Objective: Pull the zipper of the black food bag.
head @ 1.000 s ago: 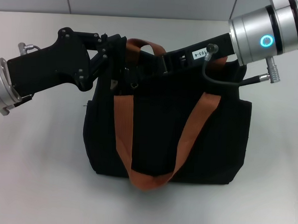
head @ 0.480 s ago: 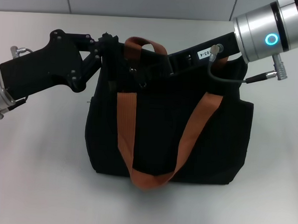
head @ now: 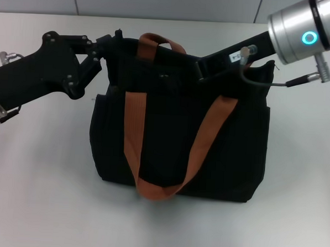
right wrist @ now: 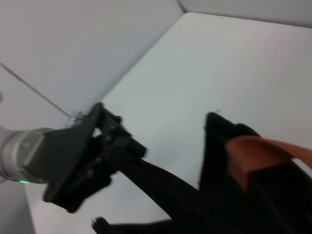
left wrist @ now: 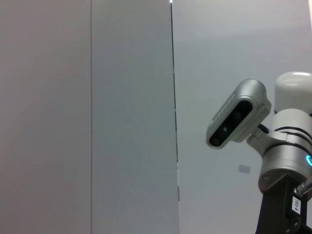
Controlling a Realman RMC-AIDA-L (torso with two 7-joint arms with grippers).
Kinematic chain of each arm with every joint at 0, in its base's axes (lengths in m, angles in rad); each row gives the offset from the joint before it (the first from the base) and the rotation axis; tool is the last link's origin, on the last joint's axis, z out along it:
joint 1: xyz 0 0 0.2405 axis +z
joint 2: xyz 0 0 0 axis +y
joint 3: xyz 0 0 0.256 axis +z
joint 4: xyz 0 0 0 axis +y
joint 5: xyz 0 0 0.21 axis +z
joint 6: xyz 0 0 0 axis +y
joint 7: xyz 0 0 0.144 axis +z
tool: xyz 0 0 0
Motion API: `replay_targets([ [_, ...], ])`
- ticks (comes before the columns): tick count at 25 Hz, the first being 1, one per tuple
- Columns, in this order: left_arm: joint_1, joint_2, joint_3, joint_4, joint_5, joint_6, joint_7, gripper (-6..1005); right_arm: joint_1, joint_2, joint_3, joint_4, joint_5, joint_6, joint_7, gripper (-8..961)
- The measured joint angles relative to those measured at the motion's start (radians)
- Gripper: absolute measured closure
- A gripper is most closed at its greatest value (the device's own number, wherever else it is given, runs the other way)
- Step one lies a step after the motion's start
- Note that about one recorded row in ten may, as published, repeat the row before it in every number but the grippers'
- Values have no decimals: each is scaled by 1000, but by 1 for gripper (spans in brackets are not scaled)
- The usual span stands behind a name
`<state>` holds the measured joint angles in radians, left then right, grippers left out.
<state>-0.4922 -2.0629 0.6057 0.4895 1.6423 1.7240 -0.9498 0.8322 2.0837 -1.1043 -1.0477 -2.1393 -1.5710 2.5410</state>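
zipper (head: 164, 76) — too small; right gripper (head: 204, 70) hidden

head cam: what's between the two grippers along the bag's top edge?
Head view: between the left gripper and right gripper lie the boxy black fabric bag's top edge and one orange-brown webbing handle; no zipper pull discernible.

Both arms have silver cylindrical wrists and matte black forearm housings; the right wrist (head: 302, 31) bears a glowing cyan ring, a white label and a black cable.

Bright, even light, faint soft shadows — right wrist view blurred
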Motion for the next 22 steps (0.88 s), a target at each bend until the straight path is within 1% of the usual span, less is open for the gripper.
replay_targets([
  [4,13,1,-1,9,-3,0,-3,884,-16,0,-1,-40,-27,-12,32,954],
  [5,17,1,-1,13,-3,0,-5,883,-32,0,-1,-74,-47,-19,51,954],
  [6,17,1,-1,13,-3,0,-5,883,-32,0,-1,-74,-47,-19,51,954],
  [7,21,1,-2,13,-3,2,-6,882,-46,0,-1,-107,-69,-24,69,954],
  [10,26,2,-4,14,-3,4,-7,880,-65,0,-1,-144,-86,-34,89,954],
  [22,43,7,-15,14,-16,17,-7,871,-126,1,13,-271,-180,-64,138,955],
])
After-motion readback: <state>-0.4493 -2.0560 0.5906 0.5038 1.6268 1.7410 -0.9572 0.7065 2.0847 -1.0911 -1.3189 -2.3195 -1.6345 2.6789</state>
